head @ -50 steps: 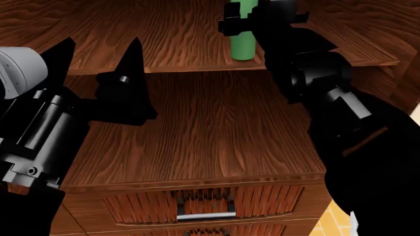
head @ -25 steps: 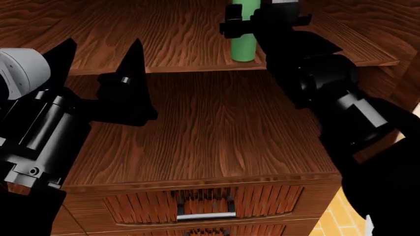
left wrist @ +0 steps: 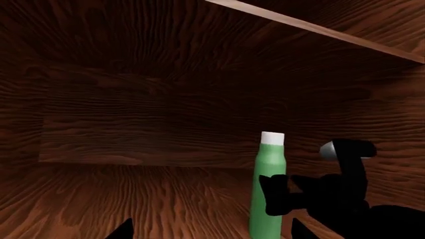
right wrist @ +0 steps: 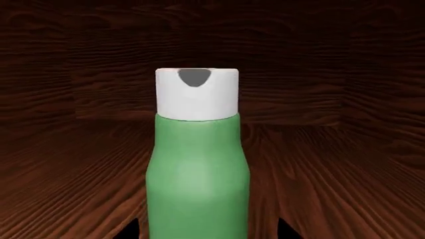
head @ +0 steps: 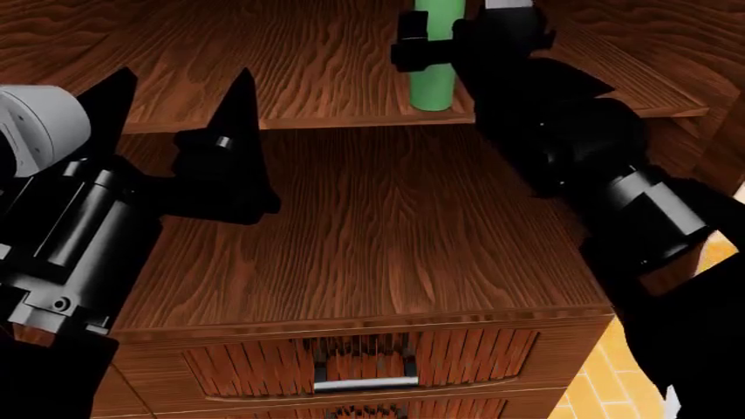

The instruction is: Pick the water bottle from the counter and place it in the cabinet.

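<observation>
Bottle [head: 432, 74] is standing upright on the upper cabinet [head: 349, 227] shelf, near the front edge, white cap up. Right gripper [head: 448, 44] sits around its middle, but can't tell if it's actually clamped or loose. Left gripper [head: 174, 100] hangs near-left, fingers spread wide, holding nothing.

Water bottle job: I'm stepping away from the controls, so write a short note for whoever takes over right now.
Right gripper: at the water bottle, fingers on either side of it; whether they clamp it cannot be told.
Left gripper: open, empty, hovering over the lower shelf.
Water bottle: upright on the cabinet's upper shelf, near the front edge.
Done: bottle is off the counter and inside the cabinet.
Left: confirm release, back the right arm out without tipping the bottle.
</observation>
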Tool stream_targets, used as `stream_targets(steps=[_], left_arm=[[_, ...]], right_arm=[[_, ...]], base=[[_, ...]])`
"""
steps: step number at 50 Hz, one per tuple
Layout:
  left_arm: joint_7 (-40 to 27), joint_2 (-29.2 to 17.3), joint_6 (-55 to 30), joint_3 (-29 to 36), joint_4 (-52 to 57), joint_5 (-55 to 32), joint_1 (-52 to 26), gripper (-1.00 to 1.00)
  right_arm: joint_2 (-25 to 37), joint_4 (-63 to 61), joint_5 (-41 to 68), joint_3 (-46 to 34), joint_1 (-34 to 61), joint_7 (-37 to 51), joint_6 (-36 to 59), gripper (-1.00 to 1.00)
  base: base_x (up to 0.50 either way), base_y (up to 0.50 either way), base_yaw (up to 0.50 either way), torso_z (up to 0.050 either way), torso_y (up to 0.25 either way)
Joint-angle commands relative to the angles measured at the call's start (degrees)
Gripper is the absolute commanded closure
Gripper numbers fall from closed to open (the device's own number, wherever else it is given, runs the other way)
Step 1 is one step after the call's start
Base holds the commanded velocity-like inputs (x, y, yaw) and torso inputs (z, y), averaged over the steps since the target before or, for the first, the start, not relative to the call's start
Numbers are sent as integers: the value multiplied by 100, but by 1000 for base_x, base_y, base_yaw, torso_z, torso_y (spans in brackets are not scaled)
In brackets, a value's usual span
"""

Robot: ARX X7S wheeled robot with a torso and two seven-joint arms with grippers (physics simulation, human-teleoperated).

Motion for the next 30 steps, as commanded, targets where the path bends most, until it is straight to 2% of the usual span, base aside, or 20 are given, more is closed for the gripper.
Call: stream_targets(steps=[1, 11, 13, 15, 30], left_arm=[[-6, -2, 12, 18, 3, -6, -15, -100], [-7, -9, 23, 29, 3, -5, -17, -100], [-43, -9, 23, 35, 27, -59, -64, -100], [-61, -9, 25, 38, 39, -87, -86, -100], [-125, -20, 35, 66, 85, -168, -154, -100]], right_arm=[[395, -996, 158, 87, -61, 426, 182, -100], [434, -1102, 172, 105, -74, 464, 197, -100], [1035, -2607, 495, 270, -264, 1137, 371, -100], [1277, -3219, 639, 346, -360, 1422, 421, -100], [1891, -4643, 1029, 568, -793, 2116, 404, -100]], base=[[0, 0, 0, 0, 0], [0, 0, 0, 0, 0], [0, 0, 0, 0, 0], [0, 0, 0, 0, 0], [0, 0, 0, 0, 0]])
